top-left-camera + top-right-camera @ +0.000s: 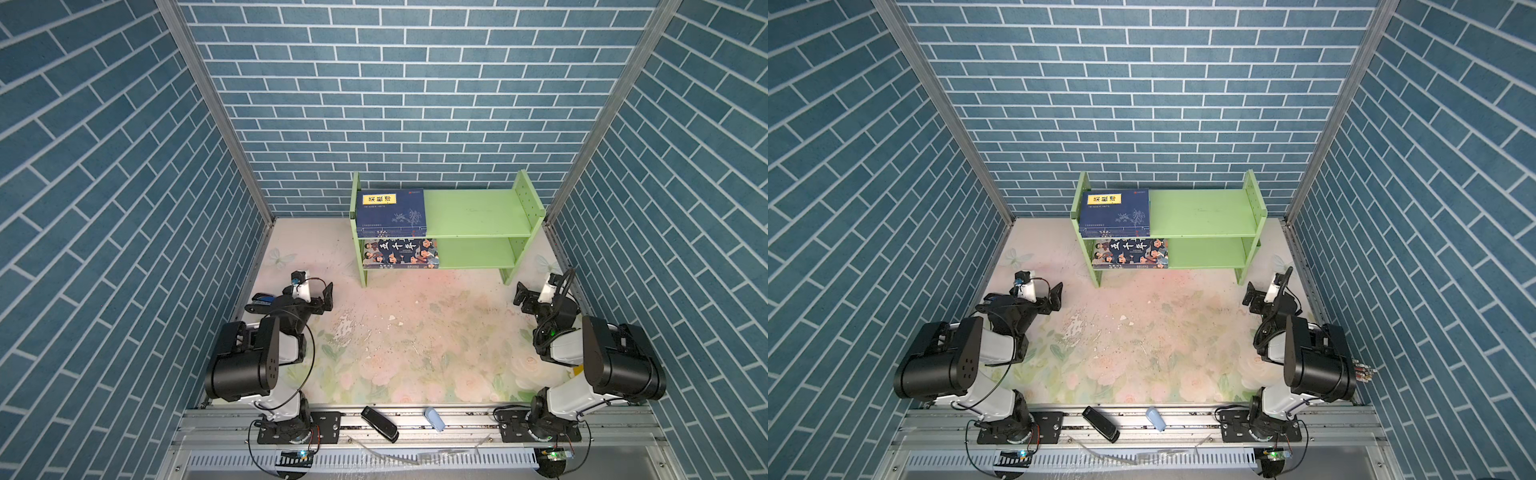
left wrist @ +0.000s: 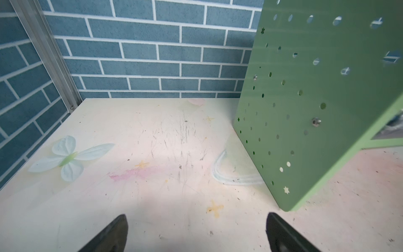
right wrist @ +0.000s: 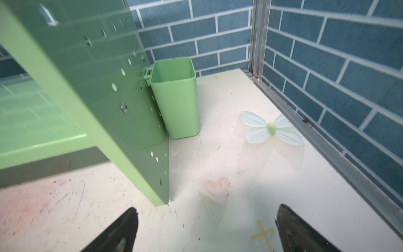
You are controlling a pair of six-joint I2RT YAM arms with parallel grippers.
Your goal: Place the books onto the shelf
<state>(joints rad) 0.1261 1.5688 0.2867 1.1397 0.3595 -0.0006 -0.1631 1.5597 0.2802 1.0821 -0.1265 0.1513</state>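
our left gripper [image 2: 197,231] and right gripper [image 3: 207,227] gape empty above the scuffed floral tabletop [image 2: 152,192], the smooth light green hole-dotted shelf [image 2: 305,113] just ahead of their fingers [image 2: 113,233].

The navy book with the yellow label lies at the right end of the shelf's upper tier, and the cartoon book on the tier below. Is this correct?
Not quite: both top views show the navy book at the left end of the upper tier of the shelf, not the right. The cartoon book lies on the tier below.
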